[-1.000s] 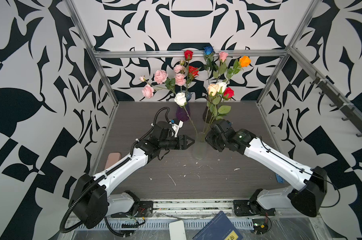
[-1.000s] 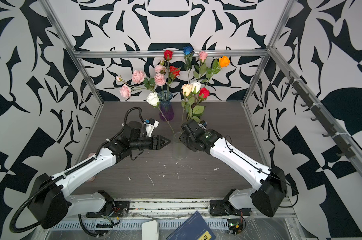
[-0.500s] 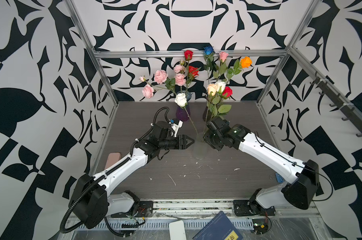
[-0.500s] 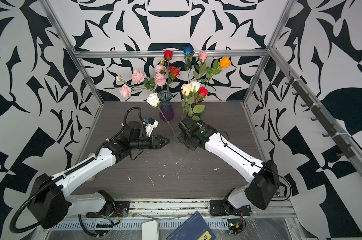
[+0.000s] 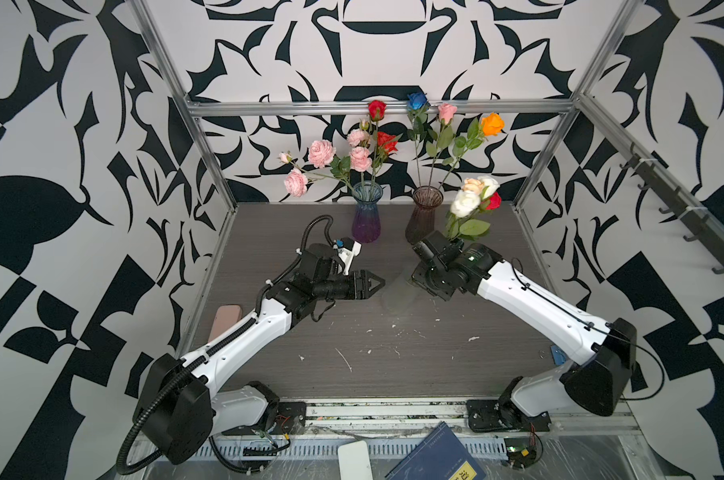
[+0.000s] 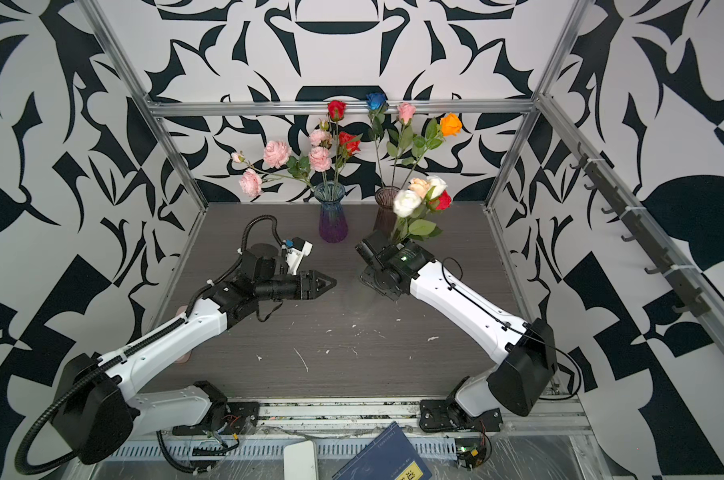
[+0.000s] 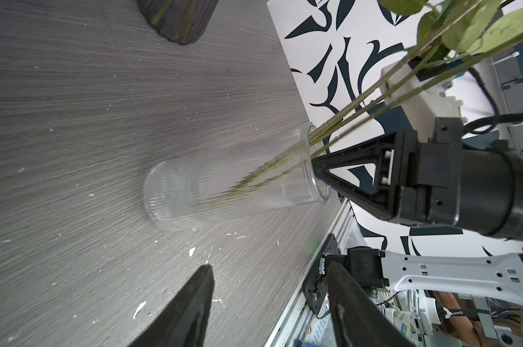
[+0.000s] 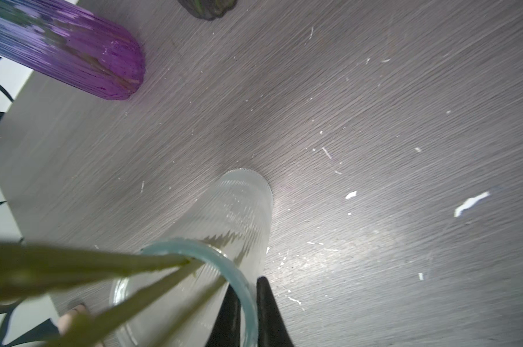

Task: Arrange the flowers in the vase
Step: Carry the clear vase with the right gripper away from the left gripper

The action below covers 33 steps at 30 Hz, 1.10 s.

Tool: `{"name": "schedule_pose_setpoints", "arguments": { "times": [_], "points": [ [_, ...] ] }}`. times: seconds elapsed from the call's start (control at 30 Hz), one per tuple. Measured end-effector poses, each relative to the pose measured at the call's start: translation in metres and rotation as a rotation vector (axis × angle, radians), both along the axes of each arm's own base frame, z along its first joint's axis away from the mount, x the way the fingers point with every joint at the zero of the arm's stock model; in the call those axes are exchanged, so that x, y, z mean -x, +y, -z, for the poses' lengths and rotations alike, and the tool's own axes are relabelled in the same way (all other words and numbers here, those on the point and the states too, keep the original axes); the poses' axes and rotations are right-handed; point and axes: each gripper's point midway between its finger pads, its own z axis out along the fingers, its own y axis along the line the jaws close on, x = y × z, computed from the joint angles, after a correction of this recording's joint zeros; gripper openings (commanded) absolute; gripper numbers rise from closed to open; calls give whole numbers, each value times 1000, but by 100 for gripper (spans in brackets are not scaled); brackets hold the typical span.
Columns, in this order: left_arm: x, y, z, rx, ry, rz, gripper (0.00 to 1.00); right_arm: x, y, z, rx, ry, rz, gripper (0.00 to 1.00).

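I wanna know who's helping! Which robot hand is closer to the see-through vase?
The right hand: it pinches the rim of the see-through vase, one finger inside, one outside. The left hand hovers open beside it, not touching.

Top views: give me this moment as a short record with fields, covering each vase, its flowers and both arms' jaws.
clear vase: stands mid-table; holds stems of white, cream and red blooms
purple vase: back of table; pink spray and red roses
brown vase: beside the purple vase; blue rose, pink rose, orange rose
right jaws: shut on the clear vase's rim, one inside, one outside
left jaws: open, empty, pointing at the clear vase, not touching it
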Motion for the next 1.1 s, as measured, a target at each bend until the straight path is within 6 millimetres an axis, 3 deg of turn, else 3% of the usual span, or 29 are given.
{"name": "schedule_pose_setpoints", "arguments": {
  "times": [0.27,0.57,1.1],
  "points": [
    [1,2,-2,2,-2,-3,64,-2,-37,-5,122,25,-20,0],
    [1,2,-2,6,6,-5,63,-16,-73,-24,217,10,-54,0],
    [1,2,-2,7,12,-7,63,-59,-129,-6,277,39,14,0]
  ]
}}
